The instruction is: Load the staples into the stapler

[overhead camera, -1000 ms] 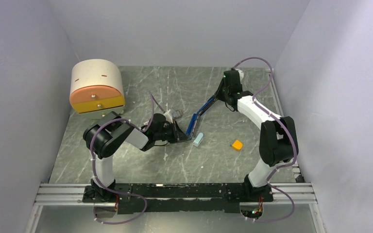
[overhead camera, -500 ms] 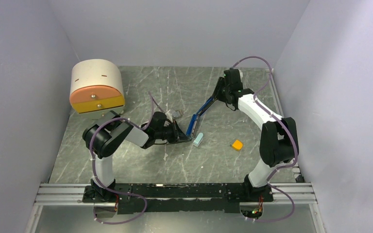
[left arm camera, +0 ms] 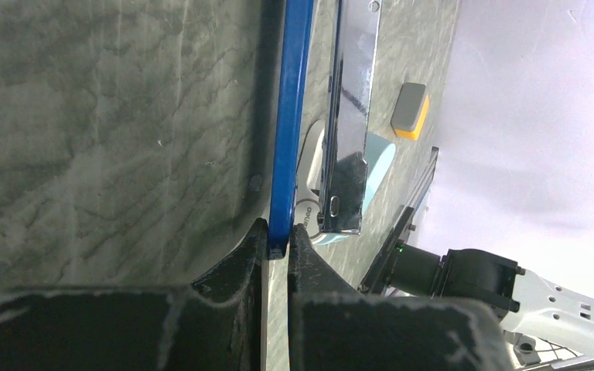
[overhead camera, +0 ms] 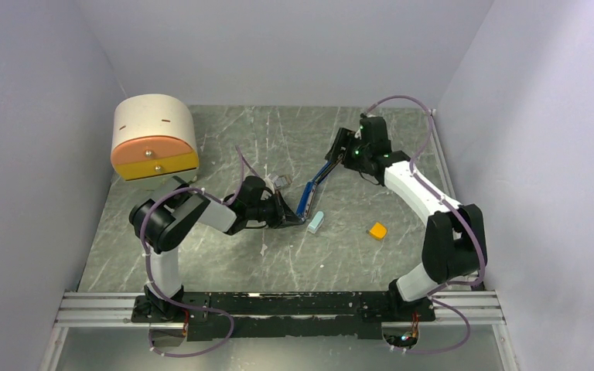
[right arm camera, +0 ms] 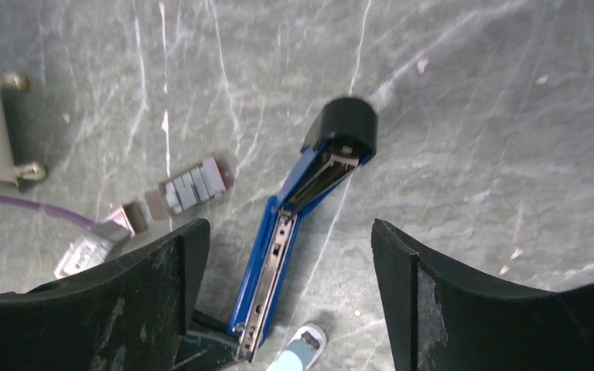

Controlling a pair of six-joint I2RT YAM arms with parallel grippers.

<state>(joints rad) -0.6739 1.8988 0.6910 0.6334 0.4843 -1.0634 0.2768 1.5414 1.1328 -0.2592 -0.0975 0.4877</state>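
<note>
The table is grey with white streaks, and pale purple walls stand around it. The stapler lies in the middle of the table, opened out long. It slants from near-left to far-right. Its near end is pinched in the left claw, which is shut tight on the thin blue edge. Its far end has a black tip that points toward the right claw. The right claw is wide open and holds nothing. It hangs over the stapler, and the shiny track shows below it. The staples are a small grey ribbed strip lying flat on the table, by some bits of reddish card. They sit to the left of the stapler, apart from it, close to the left claw. The strip lies at a slant to the stapler, not in line with it. The left arm is nearer to the staples, but it is busy holding. So I think the free right claw must go left and nearer to reach them, and the strip must be turned to fit the track. A pale-blue piece and an orange block lie on the stapler's other side.
</note>
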